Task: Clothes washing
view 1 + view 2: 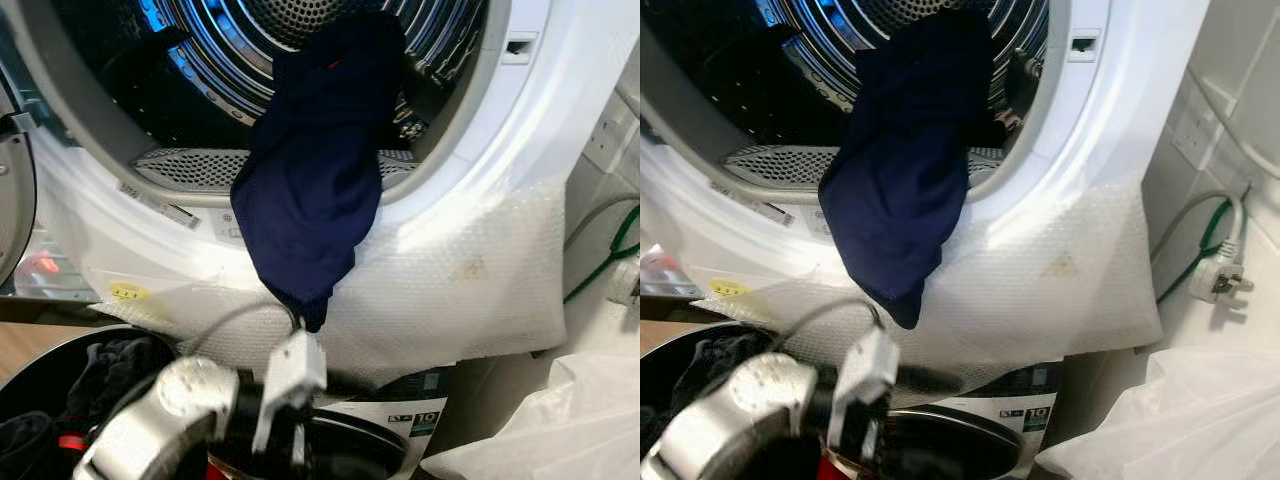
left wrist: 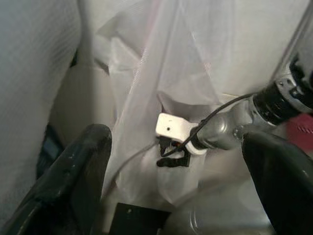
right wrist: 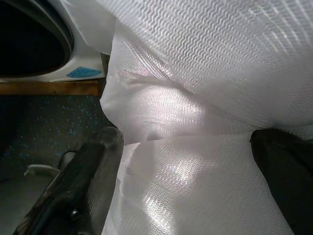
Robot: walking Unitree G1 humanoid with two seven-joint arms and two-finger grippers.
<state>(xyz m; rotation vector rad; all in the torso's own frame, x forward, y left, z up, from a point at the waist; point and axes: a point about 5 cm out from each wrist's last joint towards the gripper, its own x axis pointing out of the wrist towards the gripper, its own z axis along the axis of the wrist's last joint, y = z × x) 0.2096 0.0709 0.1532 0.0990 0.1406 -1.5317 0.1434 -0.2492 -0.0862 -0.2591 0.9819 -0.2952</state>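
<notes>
1. A dark navy cloth garment [image 1: 312,190] hangs over the lower rim of the white washing machine's round drum opening [image 1: 452,180], half inside, its tip dangling just above a silver arm [image 1: 190,400] with a white wrist block.
2. The left gripper [image 2: 176,161] has its fingers spread wide, holding nothing; the right gripper [image 3: 186,181] likewise gapes against translucent white plastic sheeting [image 3: 205,98].
3. Bubble wrap [image 1: 450,290] drapes the machine's front; a white plug [image 1: 1220,280] hangs at the right.

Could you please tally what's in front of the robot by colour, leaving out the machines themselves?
Navy blue: 1, the garment hanging over the drum rim.
White or clear: 3, the bubble wrap sheet, the plastic bag, the wall plug.
Green: 1, the cable.
Black: at least 2, the tub and the dark clothes in it.
Total: at least 7.
</notes>
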